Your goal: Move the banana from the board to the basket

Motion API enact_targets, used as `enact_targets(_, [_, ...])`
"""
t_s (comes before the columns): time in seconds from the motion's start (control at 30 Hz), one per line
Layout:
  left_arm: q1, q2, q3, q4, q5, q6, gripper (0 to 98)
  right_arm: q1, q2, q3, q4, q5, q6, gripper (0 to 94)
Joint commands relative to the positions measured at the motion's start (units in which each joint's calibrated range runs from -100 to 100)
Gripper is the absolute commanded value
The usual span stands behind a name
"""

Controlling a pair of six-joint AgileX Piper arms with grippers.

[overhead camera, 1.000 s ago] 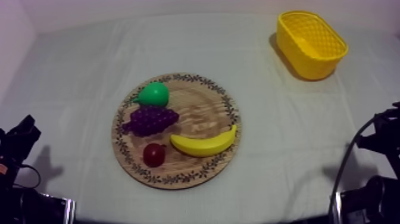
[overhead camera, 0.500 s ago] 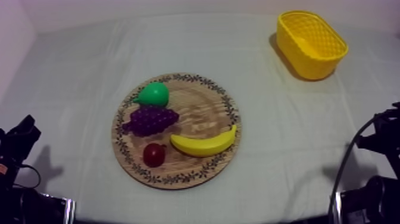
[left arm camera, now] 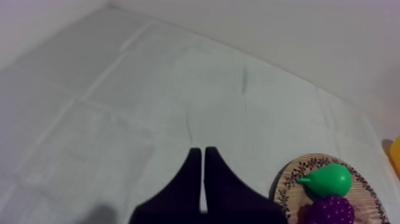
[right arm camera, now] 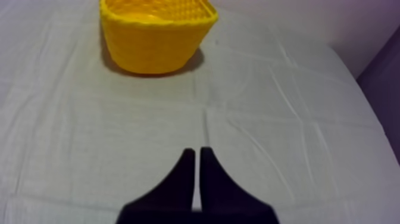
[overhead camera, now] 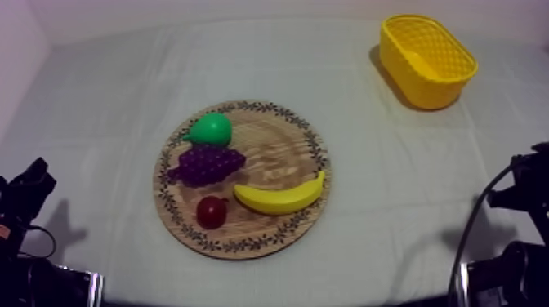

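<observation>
1. Lying on the near right part of the round wooden board point(overhead camera: 274, 151), the banana point(overhead camera: 282, 198) follows the curve of the patterned rim, and its right tip reaches that rim.
2. It is plain yellow, smooth and faintly glossy, thick through the middle and tapering at both ends. The right end bends toward the board's far side and narrows to a point, while the left end is blunter.
3. The small red fruit point(overhead camera: 212, 212) sits on the board's near side, just beside the banana's blunt end. Whether the 2 touch cannot be told.
4. The purple bunch of grapes point(overhead camera: 206, 164) lies on the board's left part. The green pear point(overhead camera: 211, 129) is right behind it, at the far left rim.
5. The yellow basket point(overhead camera: 426, 59) stands upright on the grey-white cloth point(overhead camera: 122, 90), well apart from the board and off its far right side. Its walls are woven and its mouth is open.
6. The left gripper point(left arm camera: 202, 154) hangs over the cloth off the board's left side, its 2 fingers clenched together into a narrow wedge with nothing between them.
7. The right gripper point(right arm camera: 197, 154) hangs over the cloth off the board's right side, pointing toward the basket, its 2 fingers likewise pressed together on nothing.
</observation>
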State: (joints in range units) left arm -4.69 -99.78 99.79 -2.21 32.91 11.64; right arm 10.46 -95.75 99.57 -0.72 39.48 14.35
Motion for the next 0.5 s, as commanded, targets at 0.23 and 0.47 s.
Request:
enact_targets(0.23, [0.02, -0.05, -0.01, 0.03, -0.01, 0.01, 0.1, -1.59, 1.08, -2.20, -1.35, 3.11, 4.90, 0.6])
enact_targets(0.47, [0.02, -0.05, -0.01, 0.03, -0.01, -0.01, 0.1, -6.07, 11.32, -15.90, -4.67, 5.09, 7.43, 0.6])
